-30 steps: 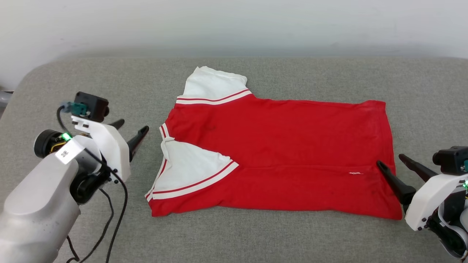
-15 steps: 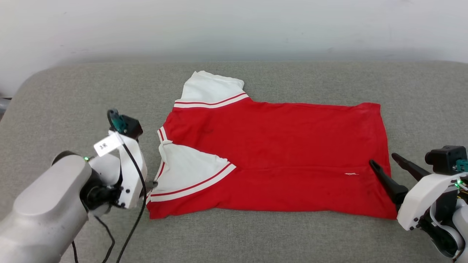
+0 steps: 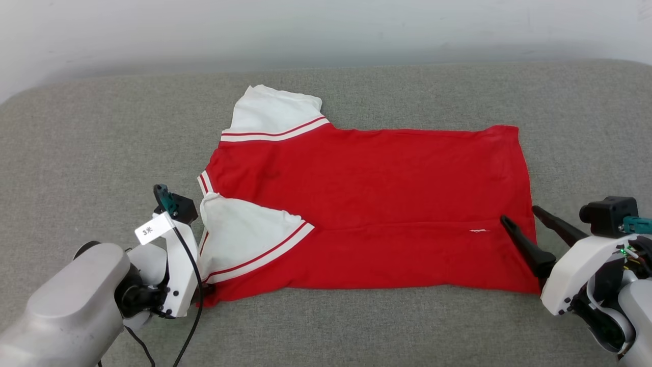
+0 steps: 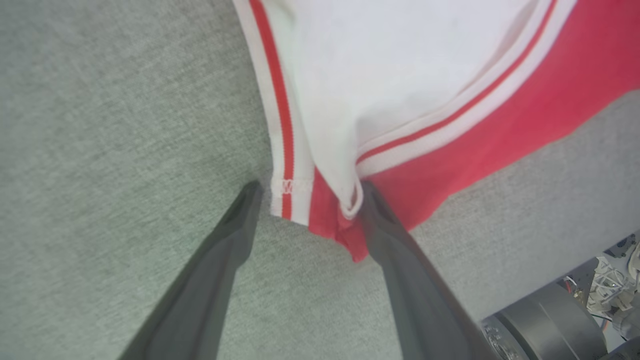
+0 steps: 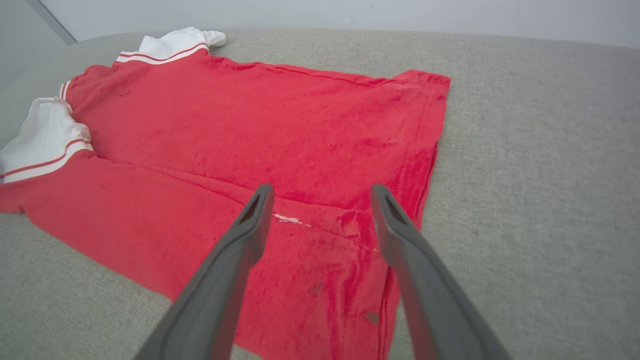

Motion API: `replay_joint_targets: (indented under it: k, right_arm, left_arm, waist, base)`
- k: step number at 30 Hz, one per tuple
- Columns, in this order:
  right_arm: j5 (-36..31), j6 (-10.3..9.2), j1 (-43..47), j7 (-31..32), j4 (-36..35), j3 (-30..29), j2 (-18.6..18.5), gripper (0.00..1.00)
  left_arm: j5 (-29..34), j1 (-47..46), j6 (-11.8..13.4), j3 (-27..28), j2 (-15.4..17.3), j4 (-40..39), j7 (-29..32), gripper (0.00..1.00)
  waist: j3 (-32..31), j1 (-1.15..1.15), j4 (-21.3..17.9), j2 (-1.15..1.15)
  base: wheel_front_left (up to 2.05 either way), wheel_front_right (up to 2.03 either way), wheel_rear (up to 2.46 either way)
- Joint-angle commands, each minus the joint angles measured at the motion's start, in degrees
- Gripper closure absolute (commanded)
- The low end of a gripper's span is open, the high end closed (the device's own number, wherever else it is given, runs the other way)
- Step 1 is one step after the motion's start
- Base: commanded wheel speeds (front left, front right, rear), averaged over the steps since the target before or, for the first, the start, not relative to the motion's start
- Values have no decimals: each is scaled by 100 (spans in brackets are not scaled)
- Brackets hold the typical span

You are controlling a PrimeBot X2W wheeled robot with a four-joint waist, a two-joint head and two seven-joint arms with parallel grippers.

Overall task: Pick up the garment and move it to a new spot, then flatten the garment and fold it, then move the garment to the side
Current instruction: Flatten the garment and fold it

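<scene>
The garment [image 3: 367, 188] is a red T-shirt with white sleeves, lying flat on the grey cushion with its near long edge folded up over the body. One white sleeve [image 3: 244, 239] lies on top at the near left, the other [image 3: 272, 112] sticks out at the back. My left gripper [image 4: 305, 187] stands open, its fingers straddling the garment's [image 4: 425, 100] near left corner where the sleeve hem ends. My right gripper [image 3: 519, 214] is open over the near right corner, one finger above the red cloth [image 5: 300, 140], the other by its edge [image 5: 322, 190].
The grey fabric surface [image 3: 102, 137] spreads wide on all sides of the garment, with a pale wall [image 3: 326, 25] behind it. The left arm's black cable [image 3: 191, 306] hangs beside its wrist near the front edge.
My left arm has swung down and toward the garment's near left corner, its fingers now pointing at the cushion. The head view has shifted, and the right gripper holds its place over the right corner.
</scene>
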Motion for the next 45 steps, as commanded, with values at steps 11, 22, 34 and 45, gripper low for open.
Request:
replay_joint_targets:
  k: [11,22,34,45]
  right_arm:
    - [-162,-7,-199,149,-119,-65,-271,0]
    - [148,-7,-601,2219,-672,112,-1246,0]
    - [581,-7,-383,3799,-257,297,-1047,0]
    - [378,-6,-194,3644,811,713,-376,0]
  left_arm:
    - [85,103,-3,-449,60,-163,-955,100]
    - [157,-47,-2,-602,445,-716,-1594,100]
    - [298,-228,-3,-724,339,-960,-1784,100]
    - [433,-420,-3,-788,236,-877,-1980,100]
  waist:
    - [-161,1,86,0]
    - [-308,1,226,0]
    - [-86,1,352,0]
    - [240,1,483,0]
  base:
    - [0,0,0]
    - [0,0,0]
    - [0,0,0]
    - [0,0,0]
